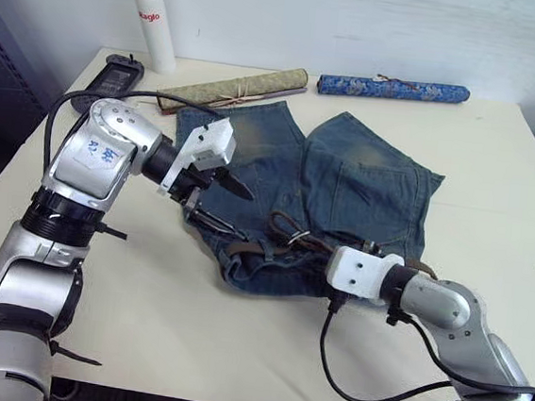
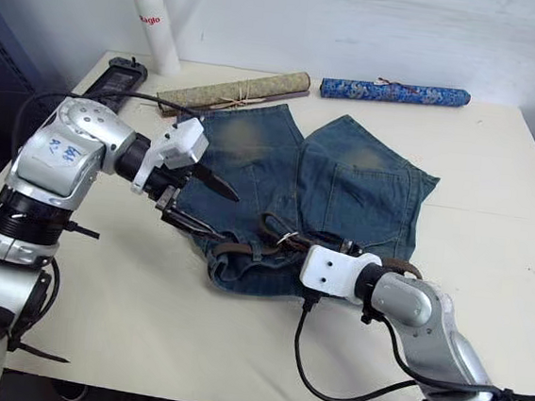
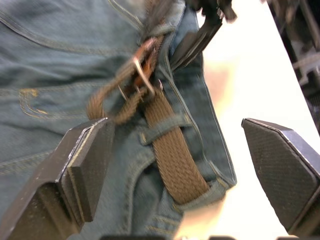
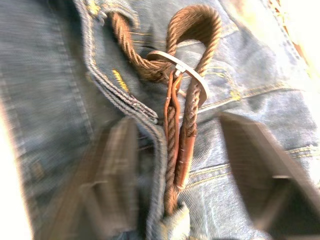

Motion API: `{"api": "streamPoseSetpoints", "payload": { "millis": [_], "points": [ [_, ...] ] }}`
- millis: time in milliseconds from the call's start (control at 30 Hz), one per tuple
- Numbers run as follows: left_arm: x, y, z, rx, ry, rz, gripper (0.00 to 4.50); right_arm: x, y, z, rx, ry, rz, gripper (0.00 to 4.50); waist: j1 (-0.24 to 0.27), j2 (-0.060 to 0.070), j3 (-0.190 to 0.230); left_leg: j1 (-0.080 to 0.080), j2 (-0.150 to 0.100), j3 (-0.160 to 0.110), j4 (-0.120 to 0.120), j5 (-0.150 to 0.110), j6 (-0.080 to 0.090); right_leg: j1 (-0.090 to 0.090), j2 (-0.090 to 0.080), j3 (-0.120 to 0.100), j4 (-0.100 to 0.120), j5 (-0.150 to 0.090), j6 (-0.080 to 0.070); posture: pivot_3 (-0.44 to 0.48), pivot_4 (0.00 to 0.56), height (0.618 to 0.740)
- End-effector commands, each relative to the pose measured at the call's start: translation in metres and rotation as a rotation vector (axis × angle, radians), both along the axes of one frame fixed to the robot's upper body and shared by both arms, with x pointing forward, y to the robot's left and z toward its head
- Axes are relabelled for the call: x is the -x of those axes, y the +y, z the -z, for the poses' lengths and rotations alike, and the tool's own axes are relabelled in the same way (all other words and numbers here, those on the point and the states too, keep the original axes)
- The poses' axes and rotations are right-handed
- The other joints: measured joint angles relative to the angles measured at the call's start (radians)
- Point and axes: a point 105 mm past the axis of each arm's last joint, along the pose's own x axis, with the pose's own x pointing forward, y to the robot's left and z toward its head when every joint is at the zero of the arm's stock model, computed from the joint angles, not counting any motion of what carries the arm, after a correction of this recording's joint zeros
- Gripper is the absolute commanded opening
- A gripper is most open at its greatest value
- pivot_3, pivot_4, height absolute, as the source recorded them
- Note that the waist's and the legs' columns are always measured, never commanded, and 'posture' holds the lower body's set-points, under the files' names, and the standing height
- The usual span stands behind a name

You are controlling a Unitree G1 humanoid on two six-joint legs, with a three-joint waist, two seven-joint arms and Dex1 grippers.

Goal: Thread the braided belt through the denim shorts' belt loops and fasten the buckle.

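The denim shorts (image 1: 345, 180) lie flat mid-table with the waistband toward me. The braided belt (image 1: 244, 248) runs along that waistband under a belt loop (image 3: 165, 127). Near the fly, the strap curls up in a small loop through the silver buckle (image 4: 185, 75). My left gripper (image 1: 229, 206) hovers open just above the waistband's left end, its fingers wide on either side of the belt (image 3: 172, 160). My right gripper (image 4: 182, 165) is open too, low over the waistband right of the buckle, with the doubled strap between its fingers but not clamped.
A white bottle (image 1: 152, 19), a black device (image 1: 117, 74), a green roll (image 1: 236, 88) and a blue patterned roll (image 1: 392, 87) line the far edge. Bare table (image 1: 495, 203) lies on both sides of the shorts. A black cable (image 1: 354, 389) trails from my right wrist.
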Motion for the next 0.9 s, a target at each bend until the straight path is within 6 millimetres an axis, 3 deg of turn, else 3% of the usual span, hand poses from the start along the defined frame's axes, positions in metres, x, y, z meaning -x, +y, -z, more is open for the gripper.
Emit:
{"api": "streamPoseSetpoints", "payload": {
  "millis": [33, 267, 300, 333, 400, 633, 900],
  "points": [
    [0.011, -0.004, -0.004, 0.009, -0.002, 0.077, 4.50, 0.014, -0.005, -0.022, -0.011, -0.022, -0.053, 4.33, 0.000, 0.000, 0.000, 0.000, 0.000, 0.000, 0.000, 0.000, 0.000, 0.000, 0.000, 0.000, -0.001, 0.000, 0.000, 0.000, 0.150, 0.686],
    [0.000, -0.019, 0.013, 0.037, 0.010, 0.027, 4.50, 0.034, -0.027, -0.037, -0.116, 0.154, -0.006, 4.33, 0.004, 0.000, 0.000, 0.000, 0.000, -0.001, 0.000, 0.000, 0.000, 0.002, 0.000, -0.001, -0.002, 0.000, 0.000, 0.000, 0.150, 0.686],
    [-0.004, -0.022, 0.014, 0.046, 0.010, 0.010, 3.99, 0.035, -0.027, -0.039, -0.135, 0.166, -0.001, 4.36, 0.004, 0.000, 0.000, 0.000, 0.000, -0.001, 0.000, 0.000, 0.000, 0.002, 0.000, -0.001, -0.002, 0.000, 0.000, 0.000, 0.150, 0.686],
    [-0.013, -0.027, 0.017, 0.052, 0.011, -0.045, 3.93, 0.034, -0.028, -0.042, -0.133, 0.159, 0.007, 4.36, 0.003, 0.000, 0.000, 0.000, 0.000, -0.001, 0.001, 0.000, 0.000, 0.002, 0.000, -0.001, -0.002, 0.000, 0.000, 0.000, 0.150, 0.686],
    [-0.022, -0.037, 0.027, 0.027, -0.010, -0.080, 3.11, 0.030, -0.030, -0.047, -0.131, 0.138, 0.024, 4.36, 0.004, 0.000, 0.000, 0.001, 0.000, -0.001, 0.001, 0.000, 0.000, 0.002, -0.001, -0.001, -0.002, 0.000, 0.000, 0.000, 0.150, 0.686],
    [-0.015, -0.048, 0.059, -0.064, 0.026, -0.019, 0.11, 0.024, -0.031, -0.055, -0.142, 0.091, 0.060, 4.36, 0.001, 0.000, 0.000, 0.000, 0.000, 0.000, 0.000, 0.000, 0.000, 0.001, 0.000, 0.000, -0.002, 0.000, 0.000, 0.000, 0.150, 0.686],
    [-0.007, -0.039, 0.092, -0.184, 0.023, 0.007, 0.04, 0.022, -0.035, -0.057, -0.140, 0.090, 0.088, 4.36, 0.002, 0.000, 0.000, 0.000, 0.000, 0.000, 0.000, 0.000, 0.000, 0.001, 0.000, 0.000, -0.003, 0.000, 0.000, 0.000, 0.150, 0.686]
  ]
}}
